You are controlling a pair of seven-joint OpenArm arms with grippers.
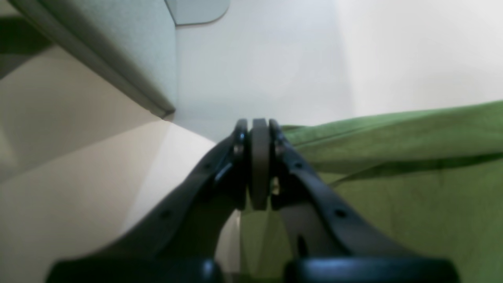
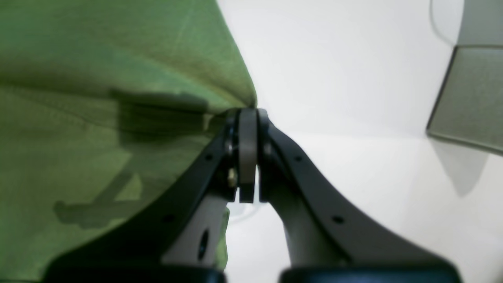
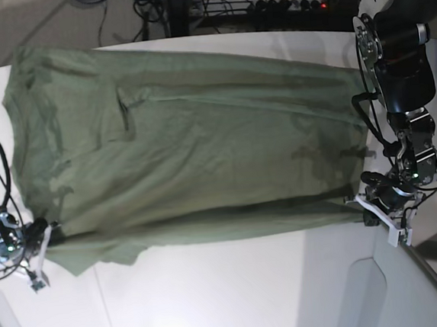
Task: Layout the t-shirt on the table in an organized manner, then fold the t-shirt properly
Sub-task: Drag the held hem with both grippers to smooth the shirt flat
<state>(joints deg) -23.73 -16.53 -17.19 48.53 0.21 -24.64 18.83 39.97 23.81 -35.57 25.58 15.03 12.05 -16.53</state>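
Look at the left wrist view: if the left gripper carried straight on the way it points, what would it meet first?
Past the left gripper, shut on the t-shirt edge, the line runs over bare white table to a rounded grey panel; depth is unclear.

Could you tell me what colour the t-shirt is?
Plain olive green t-shirt, clearest in the base view.
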